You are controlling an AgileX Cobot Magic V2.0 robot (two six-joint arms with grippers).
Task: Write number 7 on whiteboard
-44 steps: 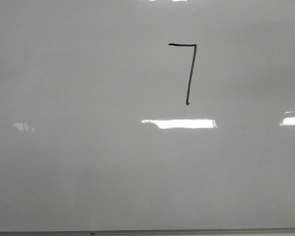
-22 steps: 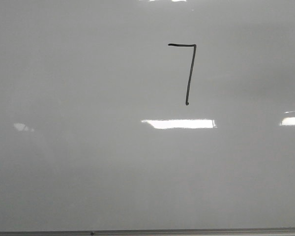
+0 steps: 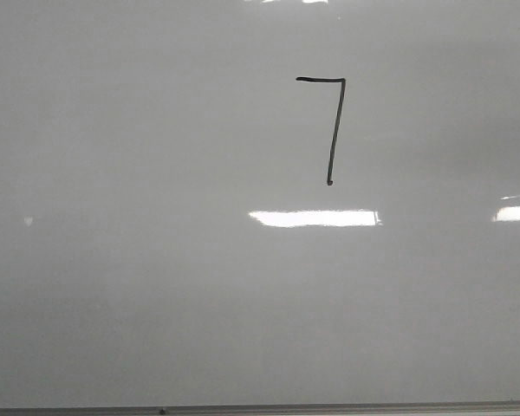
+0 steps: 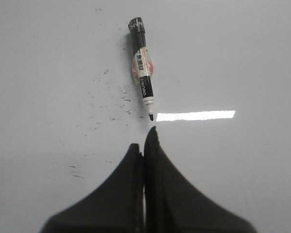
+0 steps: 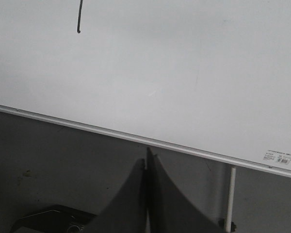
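Observation:
A black hand-drawn number 7 [image 3: 334, 121] stands on the whiteboard [image 3: 156, 260] in the front view, right of centre in the upper half. The foot of its long stroke [image 5: 79, 19] shows in the right wrist view. A black marker [image 4: 142, 68] with a white label lies loose on the board, uncapped, its tip just beyond my left gripper [image 4: 144, 141]. The left gripper is shut and empty. My right gripper [image 5: 147, 160] is shut and empty, off the board, near its metal edge strip [image 5: 136, 138]. No gripper shows in the front view.
Bright rectangular glare patches [image 3: 316, 217] lie on the board below the 7. Small black ink specks [image 4: 106, 102] dot the board beside the marker. Beyond the board's edge is a dark surface [image 5: 63, 165], with a white post [image 5: 230, 199] and a dark object [image 5: 53, 218].
The faint reflection at the left of the board has shrunk to a small spot. The 7 has not changed.

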